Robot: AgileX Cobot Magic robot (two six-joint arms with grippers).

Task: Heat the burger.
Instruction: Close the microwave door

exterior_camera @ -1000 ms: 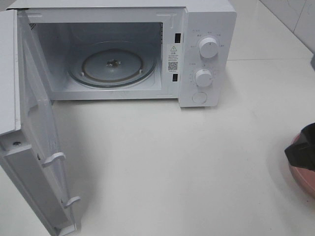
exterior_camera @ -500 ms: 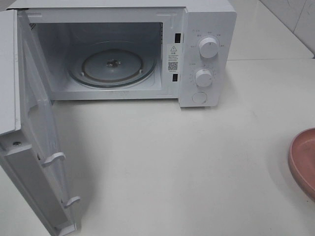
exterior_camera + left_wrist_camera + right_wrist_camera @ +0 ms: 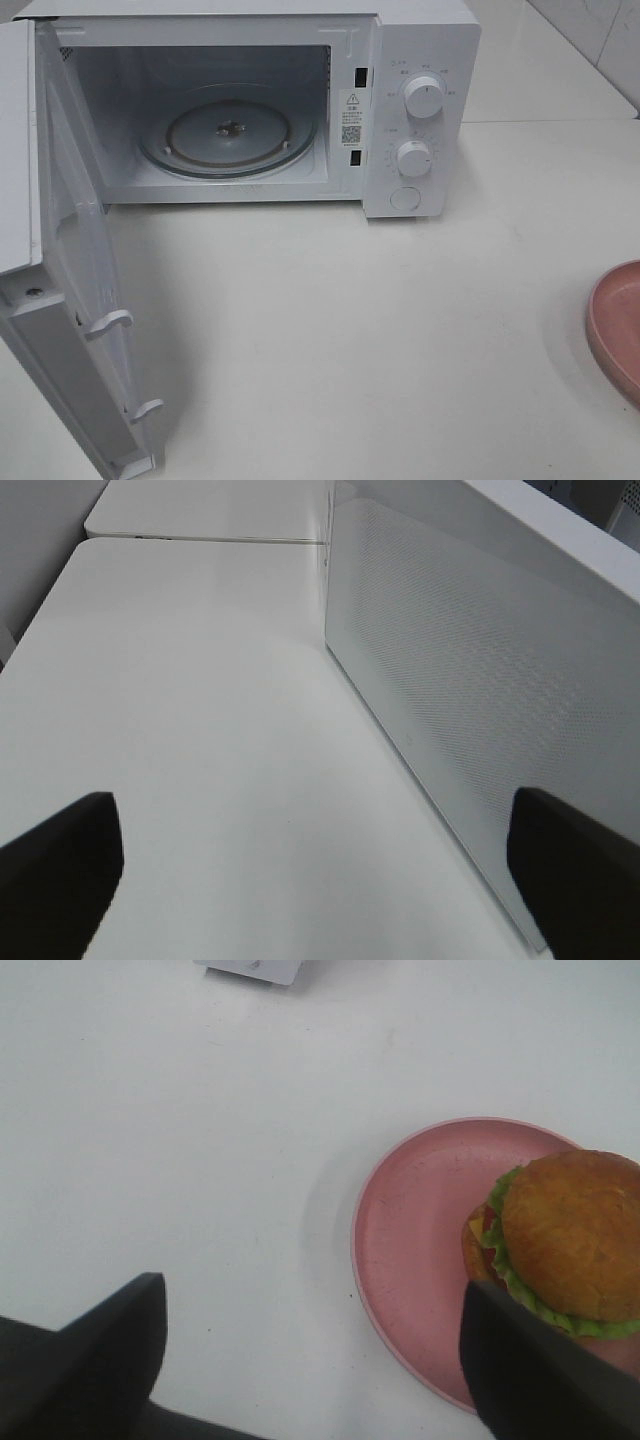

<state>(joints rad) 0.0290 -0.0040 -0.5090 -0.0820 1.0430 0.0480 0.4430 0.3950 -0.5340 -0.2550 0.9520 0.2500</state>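
The burger (image 3: 570, 1235), with a golden-brown bun and green lettuce, sits on the pink plate (image 3: 420, 1260), toward one side of it. In the right wrist view my right gripper (image 3: 310, 1360) hangs open above the table beside the plate, nothing between its fingers. One of its fingers (image 3: 530, 1370) overlaps the plate's rim in that picture. The exterior high view shows only the plate's edge (image 3: 618, 325) at the far right, with no burger and no arm. My left gripper (image 3: 310, 880) is open and empty over bare table next to the microwave door (image 3: 470, 680).
The white microwave (image 3: 420, 110) stands at the back with its door (image 3: 70, 300) swung wide to the left. Its glass turntable (image 3: 228, 135) has nothing on it. Two knobs and a button are on its right panel. White tabletop (image 3: 350, 330) lies between microwave and plate.
A second ago my right gripper showed as a dark shape over the plate at the right edge of the exterior high view. It has since left that view.
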